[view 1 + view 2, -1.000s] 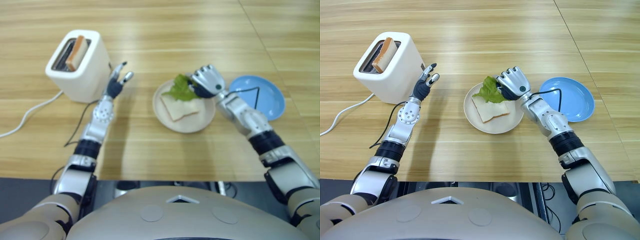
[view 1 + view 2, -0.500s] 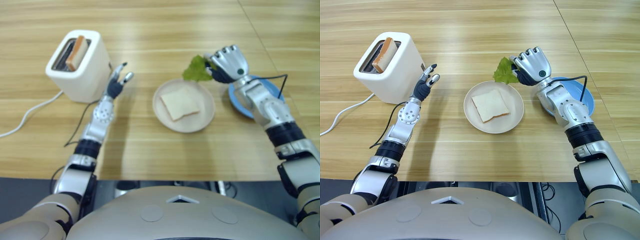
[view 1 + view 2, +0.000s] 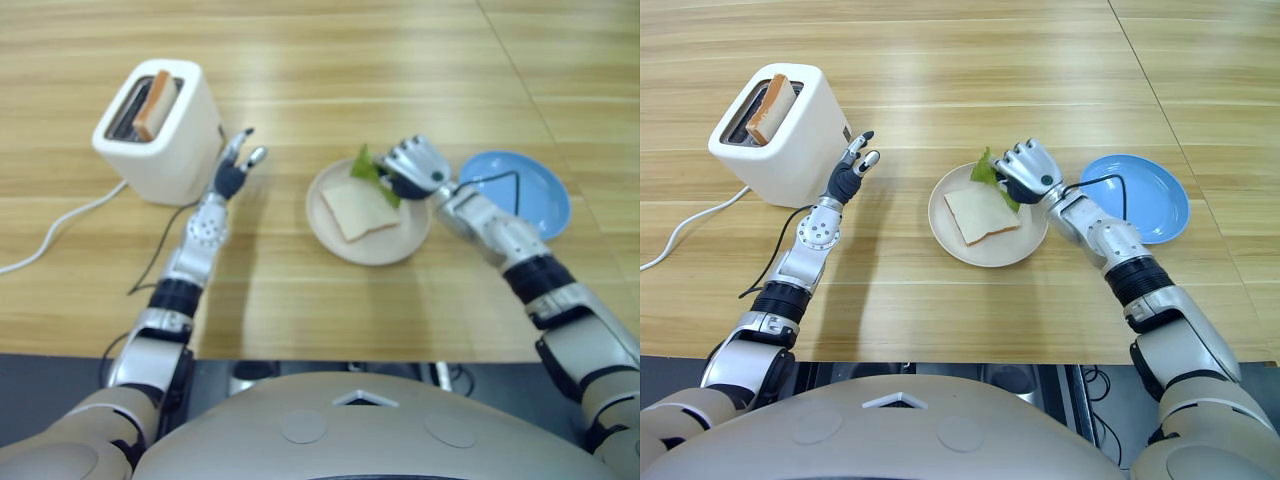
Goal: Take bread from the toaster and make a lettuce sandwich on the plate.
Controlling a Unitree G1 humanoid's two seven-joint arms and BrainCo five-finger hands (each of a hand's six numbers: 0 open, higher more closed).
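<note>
On the beige plate (image 3: 943,228): one bread slice (image 3: 980,214) lies flat.
My right robot hand (image 3: 1028,170): curled around the lettuce leaf (image 3: 986,168), over the plate's far rim.
My left robot hand (image 3: 850,170): fingers straight, holding nothing, just beside the toaster (image 3: 780,150).
Toaster slot: toasted slice (image 3: 771,108) standing upright.
Blue plate (image 3: 1155,205): on the surface, right of my right robot hand.

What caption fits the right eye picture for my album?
Right hand holds lettuce at the bread slice on the beige plate.

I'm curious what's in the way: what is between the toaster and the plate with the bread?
The left robot hand, fingers open and empty, is between the toaster and the plate, close beside the toaster. Both eye views show it.
</note>
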